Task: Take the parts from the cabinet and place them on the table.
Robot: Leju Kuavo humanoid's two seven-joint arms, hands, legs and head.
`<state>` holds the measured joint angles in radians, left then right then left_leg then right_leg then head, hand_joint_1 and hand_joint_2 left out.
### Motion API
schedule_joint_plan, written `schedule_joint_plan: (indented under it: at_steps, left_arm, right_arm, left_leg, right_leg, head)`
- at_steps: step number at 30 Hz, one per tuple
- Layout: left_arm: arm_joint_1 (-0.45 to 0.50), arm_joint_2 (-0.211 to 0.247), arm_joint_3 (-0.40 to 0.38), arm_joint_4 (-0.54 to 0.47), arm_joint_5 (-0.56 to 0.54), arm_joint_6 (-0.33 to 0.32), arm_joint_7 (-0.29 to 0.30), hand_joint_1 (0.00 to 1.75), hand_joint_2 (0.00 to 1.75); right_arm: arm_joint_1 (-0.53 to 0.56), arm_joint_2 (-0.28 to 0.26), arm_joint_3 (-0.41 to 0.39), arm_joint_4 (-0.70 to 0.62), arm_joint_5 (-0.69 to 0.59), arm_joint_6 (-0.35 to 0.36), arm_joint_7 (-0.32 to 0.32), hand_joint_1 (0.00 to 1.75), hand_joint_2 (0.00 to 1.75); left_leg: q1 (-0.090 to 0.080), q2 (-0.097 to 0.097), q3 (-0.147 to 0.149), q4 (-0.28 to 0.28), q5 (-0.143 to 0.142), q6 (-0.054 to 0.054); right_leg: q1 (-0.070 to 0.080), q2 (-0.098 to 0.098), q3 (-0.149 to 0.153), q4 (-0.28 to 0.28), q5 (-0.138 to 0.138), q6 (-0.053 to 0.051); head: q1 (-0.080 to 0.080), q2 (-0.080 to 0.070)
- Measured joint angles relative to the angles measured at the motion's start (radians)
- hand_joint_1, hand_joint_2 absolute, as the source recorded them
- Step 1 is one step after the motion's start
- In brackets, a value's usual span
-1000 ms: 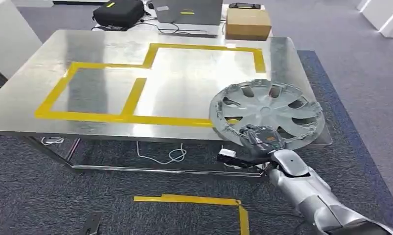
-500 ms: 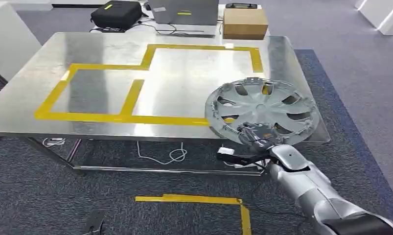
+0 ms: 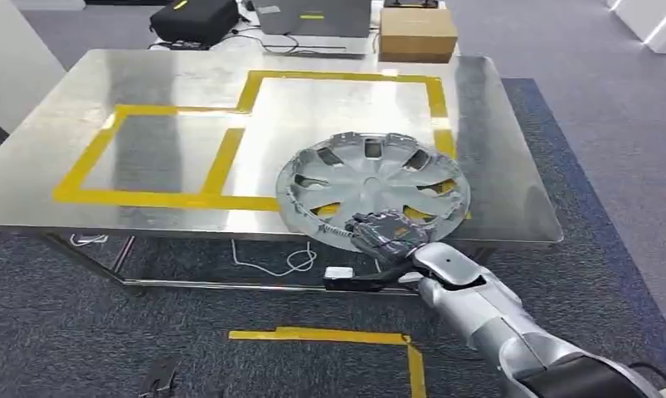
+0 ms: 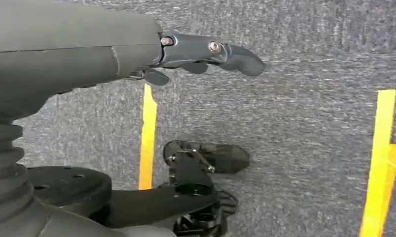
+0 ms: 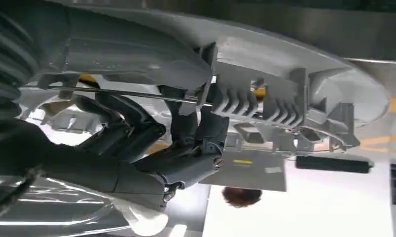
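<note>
Fingers (image 3: 377,225) of the right hand (image 3: 387,235) curl over the near rim of the silver hubcap (image 3: 372,182) and grip it, the right wrist view showing dark fingers hooked in behind the rim's ribbed clips. It lies tilted over the near right part of the steel table (image 3: 147,99), covering a stretch of the yellow tape outline (image 3: 167,199) — whether its far edge touches the tabletop I cannot tell. Beyond the table sit a black bag (image 3: 195,20), a grey case (image 3: 313,16) and a cardboard box (image 3: 418,33), the first two partly cut off; no writing on them is legible. More yellow tape (image 3: 329,337) marks the carpet. Left hand (image 4: 205,49) hangs over the floor, fingers extended and holding nothing.
</note>
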<state>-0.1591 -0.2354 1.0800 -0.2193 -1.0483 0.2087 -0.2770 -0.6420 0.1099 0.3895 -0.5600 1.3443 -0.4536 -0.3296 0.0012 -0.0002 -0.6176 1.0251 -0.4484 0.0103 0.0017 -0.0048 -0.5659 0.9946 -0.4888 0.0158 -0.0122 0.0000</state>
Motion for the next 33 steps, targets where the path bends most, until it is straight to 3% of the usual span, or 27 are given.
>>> schedule_joint_plan:
  at_steps: [2,3,5,6,7,9,10,11,12,13,15,17,18,20,21,22,23,24,26,27,28,31,33]
  left_arm:
    - [0.000,-0.003,0.000,0.000,0.001,0.000,-0.002,0.00,1.75]
    - [-0.004,-0.003,0.000,0.000,0.001,0.000,-0.003,0.00,1.75]
    - [-0.004,-0.004,0.000,0.000,0.002,0.000,-0.005,0.00,1.75]
    - [-0.004,-0.004,0.000,0.000,0.003,0.000,-0.006,0.00,1.75]
    - [-0.003,-0.003,0.000,0.000,0.005,0.000,-0.006,0.00,1.75]
    - [-0.002,-0.003,0.001,0.000,0.009,0.001,-0.009,0.00,1.75]
    - [-0.002,-0.004,0.001,0.000,0.011,0.000,-0.011,0.00,1.75]
    - [-0.002,-0.004,0.001,0.000,0.011,0.000,-0.015,0.00,1.75]
    - [-0.003,-0.003,0.001,0.000,0.014,0.001,-0.018,0.00,1.75]
    - [-0.003,-0.003,0.001,0.000,0.014,0.005,-0.018,0.00,1.75]
    - [0.000,-0.003,0.002,0.000,0.010,0.015,-0.018,0.00,1.75]
    - [0.000,-0.002,0.001,0.000,0.007,0.018,-0.013,0.00,1.75]
    - [-0.001,-0.002,0.001,0.000,0.005,0.017,-0.012,0.00,1.75]
    - [-0.002,-0.002,0.001,0.000,0.005,0.017,-0.009,0.00,1.75]
    - [0.000,-0.001,0.001,0.000,0.003,0.017,-0.009,0.00,1.75]
    - [0.003,-0.001,0.001,0.000,0.002,0.017,-0.009,0.00,1.75]
    - [0.004,0.000,0.001,0.000,0.002,0.017,-0.009,0.00,1.75]
    - [0.003,0.001,0.001,0.000,0.002,0.017,-0.009,0.00,1.75]
    - [0.002,0.002,0.001,0.000,0.002,0.017,-0.009,0.00,1.75]
    - [0.001,0.004,0.001,0.000,0.002,0.017,-0.009,0.00,1.75]
    - [0.000,0.003,0.000,0.000,0.001,0.018,-0.009,0.00,1.75]
    - [0.004,0.005,0.000,0.000,-0.001,0.018,-0.005,0.00,1.75]
    - [0.001,0.004,0.000,0.000,-0.001,0.018,-0.005,0.00,1.75]
  right_arm:
    - [0.002,0.000,0.016,-0.023,-0.008,-0.001,-0.001,1.75,1.75]
    - [-0.001,0.000,0.022,-0.031,-0.011,-0.001,-0.001,1.75,1.75]
    - [0.002,-0.001,0.039,-0.045,-0.013,0.001,0.001,1.75,1.75]
    - [0.006,-0.001,0.045,-0.048,-0.012,0.002,0.003,1.75,1.75]
    - [0.012,-0.002,0.051,-0.051,-0.012,0.002,0.005,1.75,1.75]
    - [0.014,-0.003,0.062,-0.059,-0.012,0.004,0.015,1.75,1.75]
    - [0.013,-0.003,0.065,-0.063,-0.012,0.004,0.019,1.75,1.75]
    - [0.013,-0.004,0.067,-0.069,-0.013,0.003,0.021,1.75,1.75]
    - [0.011,-0.005,0.071,-0.069,-0.014,0.003,0.021,1.75,1.75]
    - [0.011,-0.005,0.074,-0.071,-0.014,0.003,0.021,1.75,1.75]
    - [0.014,-0.007,0.079,-0.072,-0.014,0.003,0.021,1.75,1.75]
    - [0.014,-0.008,0.083,-0.075,-0.014,0.002,0.021,1.75,1.75]
    - [0.012,-0.008,0.084,-0.076,-0.014,0.002,0.022,1.75,1.75]
    - [0.013,-0.008,0.088,-0.076,-0.014,0.002,0.027,1.75,1.75]
    - [0.014,-0.008,0.088,-0.076,-0.014,0.002,0.031,1.75,1.75]
    - [0.015,-0.008,0.090,-0.076,-0.014,0.002,0.034,1.75,1.75]
    - [0.016,-0.008,0.091,-0.076,-0.014,0.002,0.035,1.75,1.75]
    - [0.016,-0.008,0.092,-0.076,-0.014,0.002,0.035,1.75,1.75]
    - [0.015,-0.008,0.092,-0.076,-0.016,0.002,0.035,1.75,1.75]
    - [0.014,-0.008,0.092,-0.076,-0.018,0.002,0.035,1.75,1.75]
    - [0.013,-0.008,0.092,-0.076,-0.018,0.002,0.035,1.75,1.75]
    - [0.014,-0.009,0.093,-0.075,-0.018,0.003,0.035,1.75,1.75]
    - [0.009,-0.010,0.094,-0.076,-0.017,0.003,0.035,1.75,1.75]
  left_leg:
    - [0.009,0.000,0.010,-0.013,0.004,0.011]
    - [0.010,0.001,0.010,-0.013,0.002,0.017]
    - [0.009,0.001,0.011,-0.013,-0.001,0.022]
    - [0.009,0.001,0.011,-0.012,-0.002,0.024]
    - [0.010,0.000,0.012,-0.012,-0.003,0.025]
    - [0.010,-0.005,0.016,-0.011,-0.007,0.022]
    - [0.010,-0.007,0.022,-0.010,-0.012,0.019]
    - [0.010,-0.008,0.026,-0.008,-0.016,0.013]
    - [0.002,-0.009,0.021,-0.004,-0.020,0.006]
    - [0.003,-0.009,0.016,-0.001,-0.018,0.003]
    - [0.005,-0.007,0.018,-0.005,-0.016,-0.006]
    - [0.007,-0.006,0.016,0.008,-0.033,-0.018]
    - [0.007,-0.005,-0.002,0.050,-0.060,-0.022]
    - [0.008,-0.005,-0.076,0.209,-0.131,-0.027]
    - [0.008,-0.005,-0.112,0.281,-0.152,-0.028]
    - [0.008,-0.005,-0.132,0.315,-0.151,-0.027]
    - [0.008,-0.005,-0.126,0.298,-0.125,-0.024]
    - [0.008,-0.005,-0.101,0.238,-0.079,-0.018]
    - [0.003,-0.005,-0.017,0.053,0.016,-0.001]
    - [-0.001,-0.003,-0.001,0.035,-0.007,0.006]
    - [-0.003,-0.004,0.012,0.000,-0.012,0.008]
    - [-0.002,-0.005,0.019,-0.012,-0.016,0.017]
    - [0.006,-0.005,0.038,-0.020,-0.016,0.025]
  right_leg:
    - [0.000,0.003,-0.015,0.018,-0.021,0.013]
    - [-0.002,0.003,-0.040,0.070,-0.052,0.017]
    - [-0.006,0.003,-0.129,0.244,-0.120,0.024]
    - [-0.006,0.003,-0.167,0.308,-0.135,0.026]
    - [-0.007,0.003,-0.186,0.329,-0.126,0.027]
    - [-0.010,0.003,-0.156,0.242,-0.050,0.026]
    - [-0.012,0.003,-0.109,0.139,0.008,0.024]
    - [-0.013,0.002,-0.072,0.053,0.046,0.023]
    - [-0.009,0.003,-0.045,0.031,0.029,0.021]
    - [-0.009,0.005,-0.043,0.016,0.021,0.011]
    - [-0.006,0.010,-0.048,0.022,0.020,0.002]
    - [-0.013,0.009,-0.039,0.014,0.023,-0.009]
    - [-0.013,0.008,-0.038,0.014,0.020,-0.016]
    - [-0.010,0.007,-0.036,0.014,0.015,-0.023]
    - [-0.008,0.007,-0.035,0.014,0.013,-0.026]
    - [-0.006,0.007,-0.032,0.015,0.011,-0.028]
    - [-0.005,0.009,-0.028,0.015,0.009,-0.028]
    - [-0.002,0.010,-0.022,0.015,0.006,-0.028]
    - [0.000,0.010,-0.007,0.014,-0.002,-0.024]
    - [0.005,0.009,-0.006,0.012,-0.004,-0.021]
    - [0.005,0.011,-0.010,0.015,-0.006,-0.016]
    - [0.005,0.010,-0.006,0.017,0.007,0.004]
    - [0.003,0.010,-0.033,0.056,-0.017,0.012]
  head:
    - [0.002,0.000]
    - [0.009,0.000]
    - [0.010,0.000]
    - [0.012,0.000]
    - [0.011,0.000]
    - [0.011,0.000]
    - [0.011,0.000]
    - [0.012,0.000]
    - [0.011,0.000]
    - [0.011,0.000]
    - [0.011,0.000]
    - [0.010,0.000]
    - [0.003,0.000]
    - [0.003,0.000]
    - [0.003,0.000]
    - [0.003,0.000]
    - [0.003,0.000]
    - [0.002,0.000]
    - [0.003,0.000]
    - [0.005,0.000]
    - [0.003,0.000]
    - [0.006,0.000]
    - [0.009,0.000]
